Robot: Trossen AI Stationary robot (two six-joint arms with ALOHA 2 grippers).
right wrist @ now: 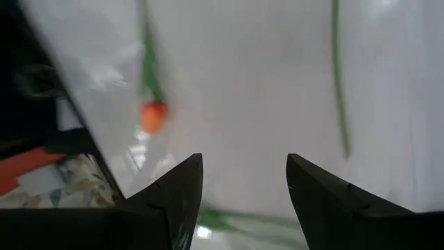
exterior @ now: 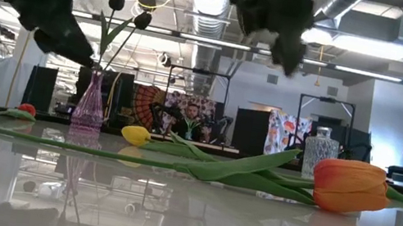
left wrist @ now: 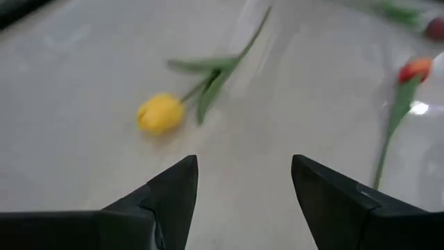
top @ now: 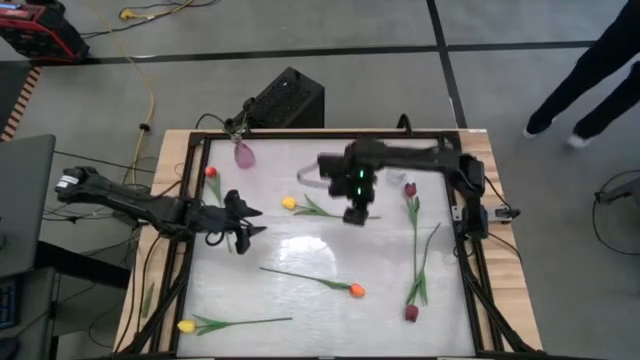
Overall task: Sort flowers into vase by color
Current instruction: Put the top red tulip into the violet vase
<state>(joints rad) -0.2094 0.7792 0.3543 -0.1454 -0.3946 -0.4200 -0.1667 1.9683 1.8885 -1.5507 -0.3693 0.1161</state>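
Pink glass vase (exterior: 89, 106) holds two dark maroon tulips (exterior: 116, 0). Six tulips loose on the white table (top: 300, 300). Left gripper (top: 247, 222) and right gripper (top: 355, 214) both spread apart, empty.

Left wrist view: yellow tulip (left wrist: 160, 113) blurred; dark red tulip (left wrist: 436, 28) cut by right edge. Right wrist view: orange tulip (right wrist: 153, 115) smeared. Low view: vase (exterior: 89, 106) stems in silhouette, head colour not readable. High view: person (top: 590, 75) cut off at upper right.

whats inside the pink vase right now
The pink glass vase holds two dark maroon tulips on green stems, heads above the neck. The stem ends inside the glass are too unclear to make out.
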